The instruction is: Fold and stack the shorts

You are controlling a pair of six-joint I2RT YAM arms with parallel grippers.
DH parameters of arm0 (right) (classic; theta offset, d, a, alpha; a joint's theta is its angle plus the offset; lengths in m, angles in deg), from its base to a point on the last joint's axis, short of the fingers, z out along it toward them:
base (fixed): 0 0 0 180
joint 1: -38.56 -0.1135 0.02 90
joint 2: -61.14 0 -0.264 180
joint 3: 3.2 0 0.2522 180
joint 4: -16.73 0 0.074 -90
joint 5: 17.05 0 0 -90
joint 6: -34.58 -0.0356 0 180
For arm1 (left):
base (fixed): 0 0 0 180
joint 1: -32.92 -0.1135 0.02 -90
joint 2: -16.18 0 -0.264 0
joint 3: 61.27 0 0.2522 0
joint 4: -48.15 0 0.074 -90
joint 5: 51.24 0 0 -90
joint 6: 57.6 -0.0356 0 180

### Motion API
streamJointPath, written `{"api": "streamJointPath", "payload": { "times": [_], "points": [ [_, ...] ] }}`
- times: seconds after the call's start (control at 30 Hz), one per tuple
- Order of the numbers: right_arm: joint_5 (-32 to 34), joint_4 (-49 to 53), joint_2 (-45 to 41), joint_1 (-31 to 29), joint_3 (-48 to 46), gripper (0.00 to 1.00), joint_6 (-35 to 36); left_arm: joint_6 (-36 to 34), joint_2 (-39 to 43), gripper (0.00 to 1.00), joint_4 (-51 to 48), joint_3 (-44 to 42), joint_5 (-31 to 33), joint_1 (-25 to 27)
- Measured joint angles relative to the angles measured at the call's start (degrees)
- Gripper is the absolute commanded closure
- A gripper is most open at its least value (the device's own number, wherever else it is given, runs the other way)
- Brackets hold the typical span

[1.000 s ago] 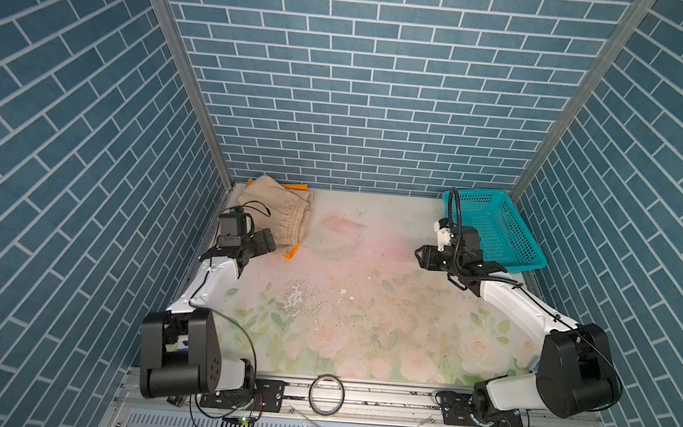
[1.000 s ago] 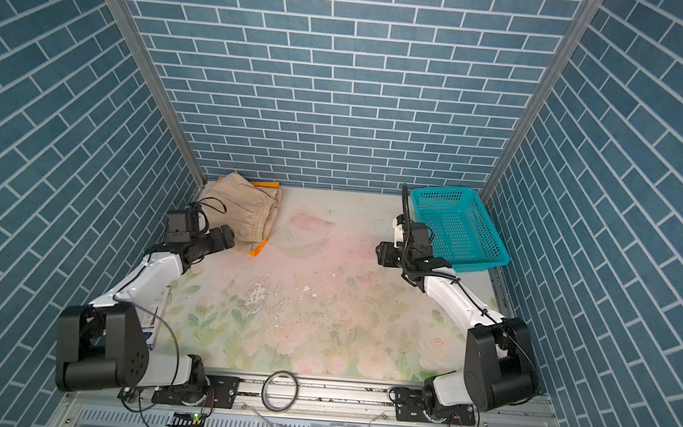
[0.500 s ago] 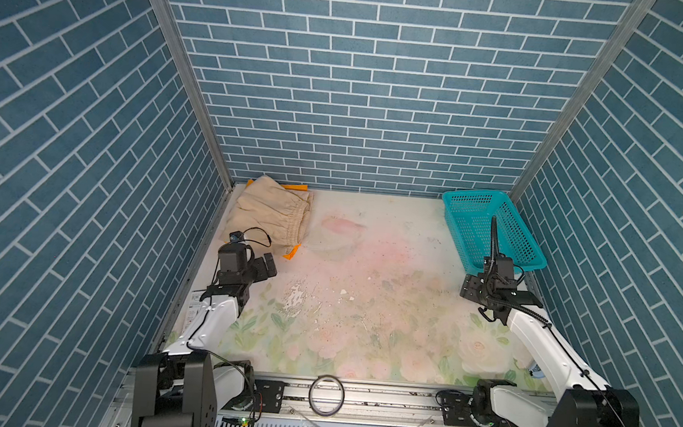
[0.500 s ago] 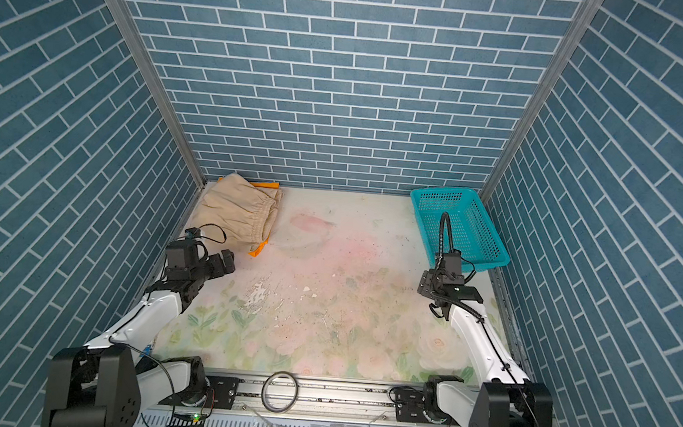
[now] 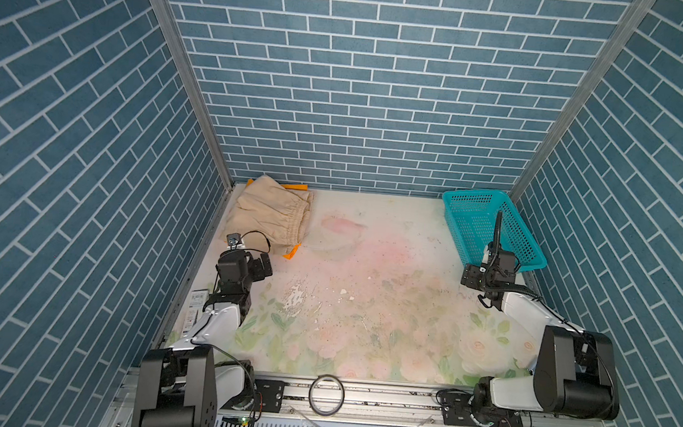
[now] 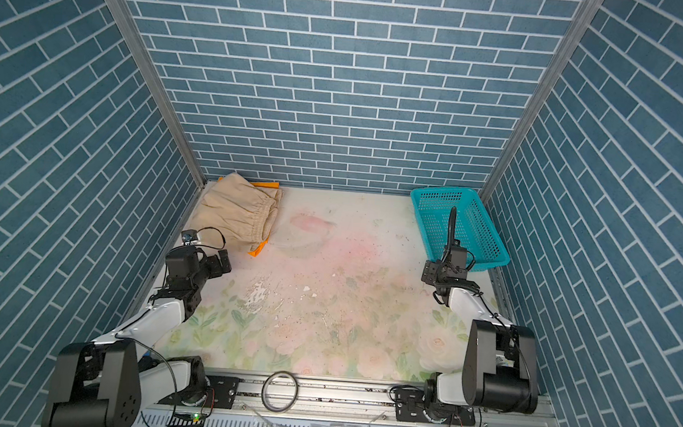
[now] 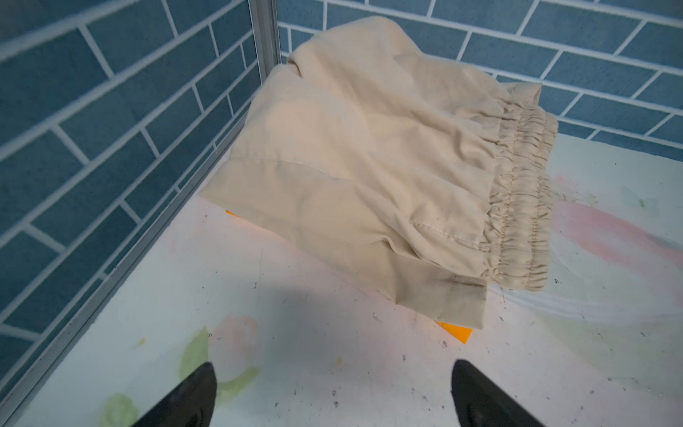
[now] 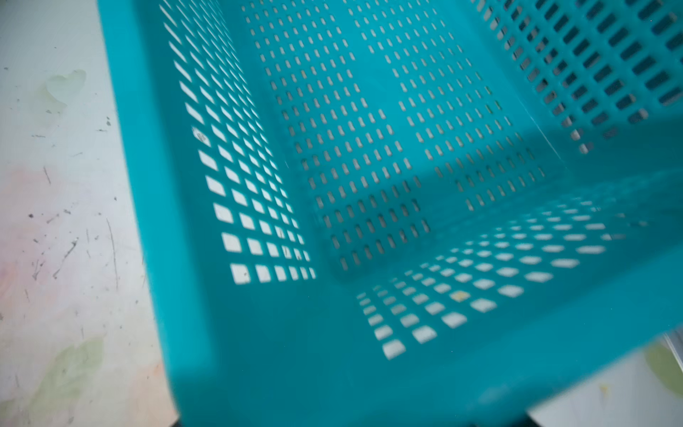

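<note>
Tabletop (image 5: 364, 329): pale floral print, scuffed and speckled, boxed in by blue brick-pattern walls (image 5: 363, 78). Near edge: metal rail (image 5: 379, 397) with a black ring (image 5: 326, 395) lying on it.

Partway back on the left side, the left gripper (image 5: 262, 266) hovers over the table, pointed toward the far left corner. Its wrist view shows both fingers (image 7: 196, 392) spread wide with only bare table between them. Jaws wide apart, nothing held, clear of the cloth.

Opposite, on the right side, the right gripper (image 5: 472, 277) sits just beside the near end of the teal basket (image 5: 475, 193). Its wrist view is filled by the basket's perforated wall and floor, blurred. The fingers are too small in both top views, but the jaws stand open.

Far left corner: beige shorts (image 5: 269, 213) lie folded, elastic waistband (image 7: 517, 185) toward the table's middle, on top of the orange shorts (image 5: 292, 251). Orange shows only as slivers at the near right corner and the far edge of the beige pair. The stack appears to sit just short of the left wall, though the angle is poor
</note>
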State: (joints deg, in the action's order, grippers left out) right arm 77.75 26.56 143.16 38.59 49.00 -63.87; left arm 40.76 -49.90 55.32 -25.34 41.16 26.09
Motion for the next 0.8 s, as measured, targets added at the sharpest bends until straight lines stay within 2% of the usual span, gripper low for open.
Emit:
{"api": "streamJointPath", "payload": {
  "times": [0.2,0.47,0.57,0.6,0.8],
  "points": [
    [-2.5,-10.0,4.3,0.8,-2.8,0.19,3.6,-2.1,-4.9,0.0,7.3,-0.5,-0.1,0.0],
    [-6.0,-37.2,5.2,2.2,-17.7,0.17,5.2,-3.1,-14.4,0.0,14.6,0.5,-2.6,0.2],
    [-5.2,-39.7,6.0,2.2,-18.2,0.17,5.3,-4.2,-17.3,0.0,13.8,4.0,-3.8,0.6],
    [-5.0,-40.2,6.1,2.2,-17.8,0.02,5.2,-4.5,-17.9,0.0,13.3,5.1,-4.1,0.9],
    [-4.3,-43.7,6.1,2.2,-16.6,0.01,5.4,-8.6,-19.5,0.0,14.1,7.8,-5.2,4.9]
  ]
}}
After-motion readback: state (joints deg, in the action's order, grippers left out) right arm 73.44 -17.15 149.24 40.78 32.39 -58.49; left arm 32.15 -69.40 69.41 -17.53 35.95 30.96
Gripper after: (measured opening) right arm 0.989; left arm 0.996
